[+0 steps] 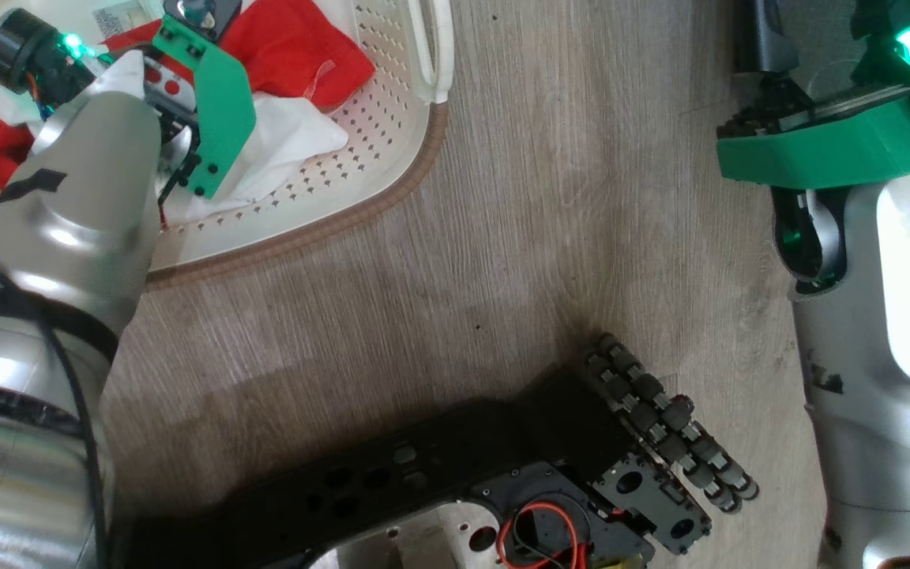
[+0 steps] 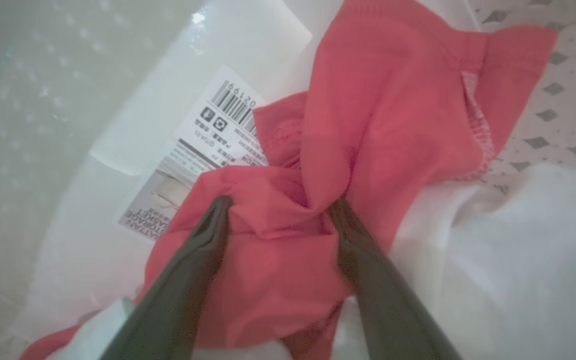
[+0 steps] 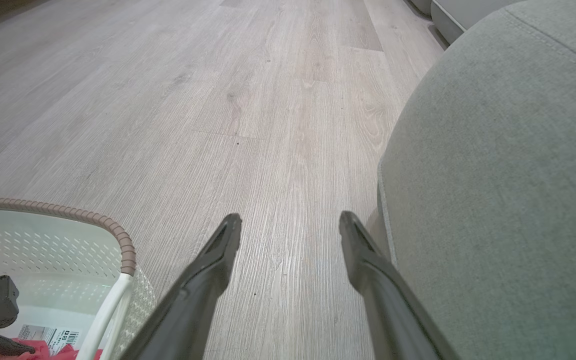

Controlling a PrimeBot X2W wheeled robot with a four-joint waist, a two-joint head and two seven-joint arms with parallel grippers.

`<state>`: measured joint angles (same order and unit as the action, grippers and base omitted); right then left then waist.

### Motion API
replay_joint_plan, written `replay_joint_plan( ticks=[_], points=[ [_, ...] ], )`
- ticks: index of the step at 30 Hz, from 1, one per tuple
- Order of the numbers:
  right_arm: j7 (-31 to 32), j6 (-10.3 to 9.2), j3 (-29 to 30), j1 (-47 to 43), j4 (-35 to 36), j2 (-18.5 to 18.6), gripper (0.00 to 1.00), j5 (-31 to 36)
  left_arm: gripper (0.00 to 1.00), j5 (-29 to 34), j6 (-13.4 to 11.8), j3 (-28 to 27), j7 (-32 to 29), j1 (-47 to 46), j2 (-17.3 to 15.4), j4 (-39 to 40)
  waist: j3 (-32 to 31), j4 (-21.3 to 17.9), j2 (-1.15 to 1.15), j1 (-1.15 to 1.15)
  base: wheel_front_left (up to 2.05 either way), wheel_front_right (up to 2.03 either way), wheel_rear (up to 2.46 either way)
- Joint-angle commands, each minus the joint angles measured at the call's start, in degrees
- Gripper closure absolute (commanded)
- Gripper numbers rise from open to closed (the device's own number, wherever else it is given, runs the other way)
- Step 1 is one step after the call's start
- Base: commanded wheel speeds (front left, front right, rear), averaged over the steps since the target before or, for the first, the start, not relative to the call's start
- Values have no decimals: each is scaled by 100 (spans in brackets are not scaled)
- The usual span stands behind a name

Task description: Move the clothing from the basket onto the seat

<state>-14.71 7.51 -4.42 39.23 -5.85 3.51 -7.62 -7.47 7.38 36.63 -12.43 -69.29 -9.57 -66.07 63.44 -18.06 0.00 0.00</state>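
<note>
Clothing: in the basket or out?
In. The clothing lies bunched on the basket floor, partly over its label; the left gripper, jaws open, straddles a red fold.

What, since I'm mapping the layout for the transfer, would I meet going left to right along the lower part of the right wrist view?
basket → right pincer, open → seat

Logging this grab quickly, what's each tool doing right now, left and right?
Left tool: open, astride a fold of the soft bright red fabric clothing, not clamped.
Right tool: open, empty, over the pale wooden plank floor.
</note>
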Motion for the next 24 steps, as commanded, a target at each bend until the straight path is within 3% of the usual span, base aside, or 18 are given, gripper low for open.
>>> replay_joint_plan(
  ticks=[1, 3, 7, 13, 20, 24],
  points=[
    [-29, -2, -39, -340, 196, -62, 0, -43, 4, 58, -36, 12, 53, 84, -52, -63, -2, -4, 0, 0, 0, 0, 0],
    [-29, -2, -29, -373, 206, -62, 0, -54, 100, 62, -39, 45, 108, 74, -32, -178, -5, -14, 0, 0, 0, 0, 0],
    [-29, -2, -5, -402, 192, -63, 0, -72, 100, 27, -30, 84, 236, 86, 25, -295, -32, -36, 0, 0, 0, 0, 0],
    [-29, -2, 55, -396, 99, -63, 0, -58, 100, -247, -92, -100, 982, 64, 208, -223, -258, 98, 0, 0, 0, 0, 0],
    [-29, -2, 358, -734, -34, -2, 0, 197, 100, -883, -133, -554, 2321, 471, 508, -10, -1225, 722, 0, 0, 0, 0, 0],
    [-29, -2, 473, -1079, -140, 88, 0, 239, 100, -1225, -153, -822, 2674, 879, 574, 233, -1922, 1053, 0, 0, 0, 0, 0]
  ],
)
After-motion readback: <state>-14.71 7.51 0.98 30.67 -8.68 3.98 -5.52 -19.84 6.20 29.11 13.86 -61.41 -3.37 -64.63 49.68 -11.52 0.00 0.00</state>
